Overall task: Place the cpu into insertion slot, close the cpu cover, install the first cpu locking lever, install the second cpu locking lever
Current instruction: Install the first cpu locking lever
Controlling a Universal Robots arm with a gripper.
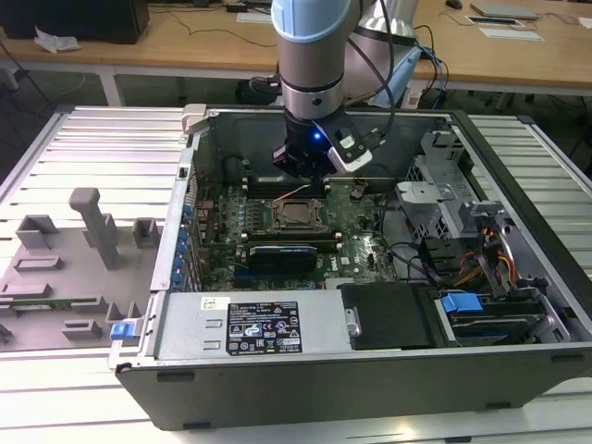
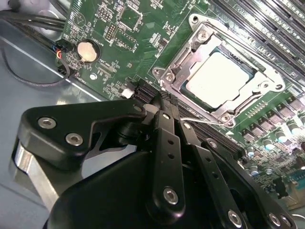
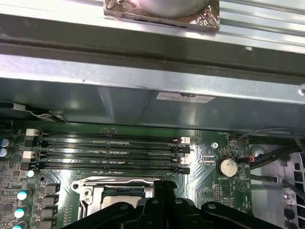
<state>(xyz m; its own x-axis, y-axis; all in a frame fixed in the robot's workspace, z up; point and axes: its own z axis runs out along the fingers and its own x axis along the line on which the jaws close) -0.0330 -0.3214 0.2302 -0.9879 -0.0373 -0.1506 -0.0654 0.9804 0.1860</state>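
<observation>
Just beside the lowered cpu cover [image 2: 183, 53], gripper [image 2: 159, 102] hangs pinched narrow and empty, presumably to push, not grasp; cpu [image 2: 221, 76] seated beneath.

The cpu [image 2: 220, 78] sits in its socket under the cpu cover [image 2: 177, 62], on the motherboard [image 2: 119, 43] inside the case [image 1: 277, 379]; memory slots [image 3: 109, 152] flank it; the gripper [image 2: 160, 101] hangs just beside.

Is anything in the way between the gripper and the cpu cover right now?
Nothing visible does. In the second wrist view the gripper hangs right beside the cpu cover, which lies flat around the cpu.
</observation>
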